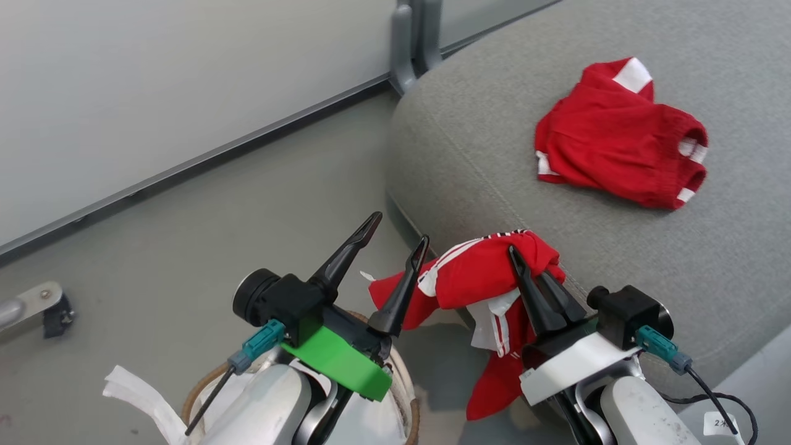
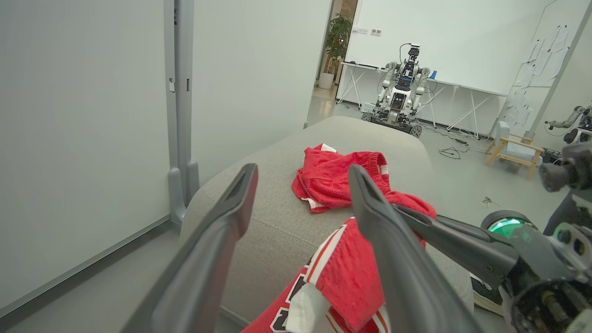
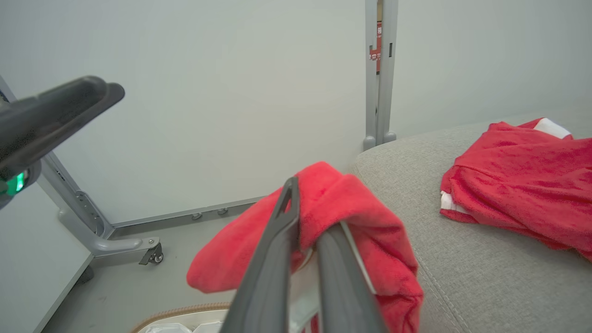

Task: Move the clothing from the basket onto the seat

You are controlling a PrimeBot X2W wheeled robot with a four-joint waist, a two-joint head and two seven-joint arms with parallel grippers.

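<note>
Slippage is the main worry here. The bright red jersey with white trim (image 1: 476, 275) lies only partly on the large light grey upholstered seat cushion (image 1: 494, 154). It is bunched at the cushion's front edge, and a good share of the cloth hangs past that edge toward the grey floor (image 1: 216, 235). If the right hand (image 1: 525, 262) let go where it is, I judge the hanging weight could pull the whole garment off. It would land on the floor or back by the oval white basket with the brown woven rim (image 1: 412, 405), which sits just below the arms. Carrying it further in over the cushion first would guard against that.

A 2nd risk is snagging. The left hand (image 1: 398, 233) stands just beside the trailing red cloth, and a loose fold could catch on 1 of its long dark fingers (image 1: 395, 296) when either arm moves. A careless sweep might also drag the crumpled red garment with white trim (image 1: 618, 142), which lies well in on the seat, apart from the jersey.

The right hand is clenched tight, its 2 fingers pinching a fold of the jersey near the top of the bunch. The left hand is spread wide and holds nothing. Whether its nearer finger brushes the cloth I cannot tell.
</note>
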